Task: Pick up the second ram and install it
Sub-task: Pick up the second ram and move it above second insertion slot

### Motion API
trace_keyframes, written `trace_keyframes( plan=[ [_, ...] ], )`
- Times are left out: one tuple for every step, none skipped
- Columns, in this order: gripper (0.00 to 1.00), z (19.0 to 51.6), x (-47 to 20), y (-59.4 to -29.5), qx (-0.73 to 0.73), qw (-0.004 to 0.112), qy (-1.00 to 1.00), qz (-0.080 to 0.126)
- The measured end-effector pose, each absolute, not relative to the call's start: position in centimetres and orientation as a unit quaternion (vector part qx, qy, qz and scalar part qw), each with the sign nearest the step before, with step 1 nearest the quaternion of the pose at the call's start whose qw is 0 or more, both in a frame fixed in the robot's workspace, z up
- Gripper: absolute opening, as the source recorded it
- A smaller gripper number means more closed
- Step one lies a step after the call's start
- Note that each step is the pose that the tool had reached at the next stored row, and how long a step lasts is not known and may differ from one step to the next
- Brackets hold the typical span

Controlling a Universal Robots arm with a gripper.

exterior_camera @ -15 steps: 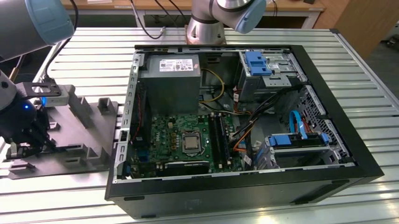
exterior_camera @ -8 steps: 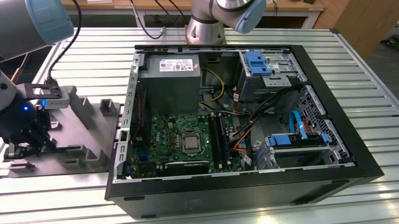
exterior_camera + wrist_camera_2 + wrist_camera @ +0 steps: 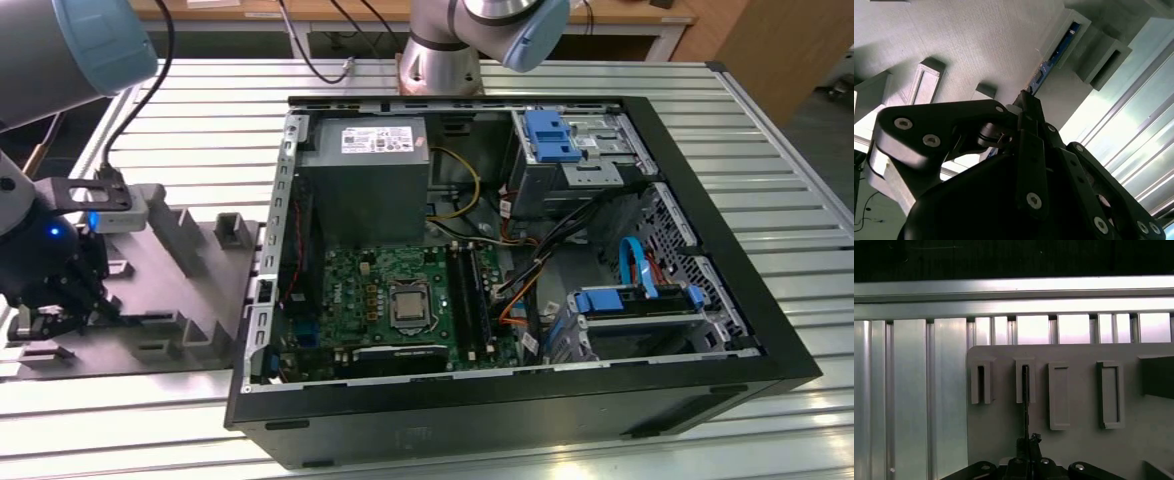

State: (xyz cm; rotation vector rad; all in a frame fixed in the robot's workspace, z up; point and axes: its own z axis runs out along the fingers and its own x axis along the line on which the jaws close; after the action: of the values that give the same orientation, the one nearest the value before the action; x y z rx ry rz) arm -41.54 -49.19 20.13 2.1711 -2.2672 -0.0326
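Opening wide on the ribbed metal counter (image 3: 787, 140), stretching right across the exterior view. Next down in size, the black computer case (image 3: 727, 395), lying open on that counter, with the grey power-supply box (image 3: 367, 175) and the green motherboard (image 3: 387, 290) on show inside. Just beside the case, at the exterior view's left, the grey slotted fixture (image 3: 187, 250), flat on the counter. Low over that fixture's end toward the exterior view's left, the dark gripper (image 3: 51, 318), with a small blue light glowing on its body. Closer in now through both wrist views: jaws drawn together and clamped on the second ram (image 3: 1058, 49). Dark blue-green, long and thin, running from the jaws straight into one of the fixture's narrow raised slots. Edge-on in the first wrist view, the second ram (image 3: 1025, 410) as a fine dark line, lodged in the slot second from the fixture's edge. Outside the case altogether, well apart from the motherboard.
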Motion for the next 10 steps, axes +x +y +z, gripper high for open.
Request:
trace_keyframes(
  plan=[
    [0.11,20.15,-41.54,-49.20,0.692,0.000,-0.722,-0.011],
    [0.11,20.14,-41.54,-49.20,0.692,-0.003,-0.722,-0.014],
    [0.11,20.14,-41.55,-49.19,0.692,-0.004,-0.722,-0.015],
    [0.11,20.14,-41.54,-49.18,0.692,-0.005,-0.722,-0.015],
    [0.11,20.14,-41.54,-49.18,0.692,-0.005,-0.722,-0.015],
    [0.11,20.13,-41.54,-49.18,0.692,-0.005,-0.722,-0.015],
    [0.11,20.13,-41.54,-49.18,0.692,-0.005,-0.722,-0.015],
    [0.11,20.13,-41.55,-49.19,0.692,-0.005,-0.722,-0.015],
    [0.11,20.13,-41.55,-49.19,0.692,-0.005,-0.722,-0.015],
    [0.11,20.13,-41.57,-49.19,0.692,-0.006,-0.722,-0.016]
  ],
)
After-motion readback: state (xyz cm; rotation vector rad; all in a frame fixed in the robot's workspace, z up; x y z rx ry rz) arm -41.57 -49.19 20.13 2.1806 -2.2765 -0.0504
